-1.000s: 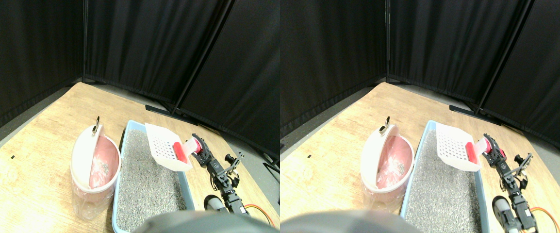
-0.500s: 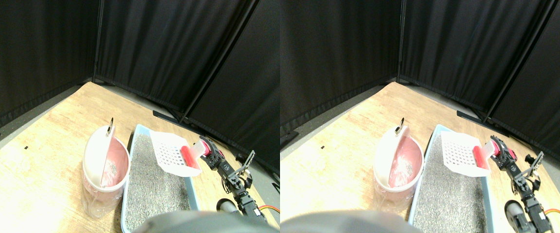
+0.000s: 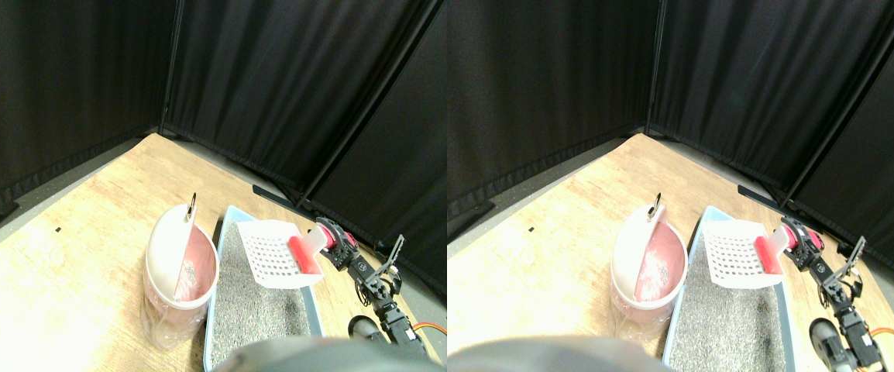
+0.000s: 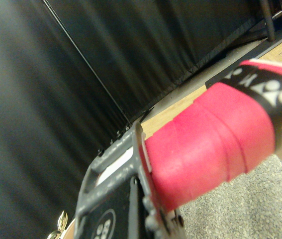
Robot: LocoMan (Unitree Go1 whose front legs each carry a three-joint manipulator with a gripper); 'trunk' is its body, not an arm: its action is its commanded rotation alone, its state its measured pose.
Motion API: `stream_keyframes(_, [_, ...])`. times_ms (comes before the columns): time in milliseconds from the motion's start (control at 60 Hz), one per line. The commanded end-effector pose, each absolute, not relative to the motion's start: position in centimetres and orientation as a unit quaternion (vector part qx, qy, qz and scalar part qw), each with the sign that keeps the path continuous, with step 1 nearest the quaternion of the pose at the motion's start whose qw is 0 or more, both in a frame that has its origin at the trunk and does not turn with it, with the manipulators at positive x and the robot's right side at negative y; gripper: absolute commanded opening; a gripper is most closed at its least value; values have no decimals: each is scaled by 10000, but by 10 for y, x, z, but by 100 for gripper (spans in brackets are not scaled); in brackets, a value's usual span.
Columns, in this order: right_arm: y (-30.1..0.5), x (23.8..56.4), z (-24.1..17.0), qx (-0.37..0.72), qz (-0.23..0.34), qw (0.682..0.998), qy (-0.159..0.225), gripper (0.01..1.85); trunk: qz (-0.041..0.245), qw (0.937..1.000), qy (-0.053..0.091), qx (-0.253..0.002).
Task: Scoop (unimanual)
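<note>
Your right manipulator (image 3: 373, 283) is a chain of black blocky servo links with small screws showing — an orange cable curls off near its base. Its right gripper (image 3: 332, 237) is dark grey, an open-framed jaw (image 4: 112, 196) with red accents.

Lower centre of frame: bin (image 3: 180, 273) stands on the surface (image 3: 67, 263), litter tray (image 3: 261, 310) just right of it, scoop (image 3: 276, 253) above the tray.

Black curtains (image 3: 276, 85) behind a wooden floor (image 3: 67, 232), perhaps plywood.
</note>
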State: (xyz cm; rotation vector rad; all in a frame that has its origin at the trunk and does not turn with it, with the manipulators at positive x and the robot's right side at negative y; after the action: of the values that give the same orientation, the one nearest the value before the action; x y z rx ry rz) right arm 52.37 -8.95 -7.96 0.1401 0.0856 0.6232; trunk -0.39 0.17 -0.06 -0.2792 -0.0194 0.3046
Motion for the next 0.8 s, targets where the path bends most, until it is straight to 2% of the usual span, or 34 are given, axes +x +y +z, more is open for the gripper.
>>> stream_keyframes(17, [-84,525,-72,538,3194,9458,219,5,1623,9768,0,-1399])
stream_keyframes(333, [-66,527,-72,-43,3315,9429,333,5,1687,9745,16,-1481])
stream_keyframes(800, [-52,532,-70,-423,3565,9330,257,5,1797,9711,25,-1572])
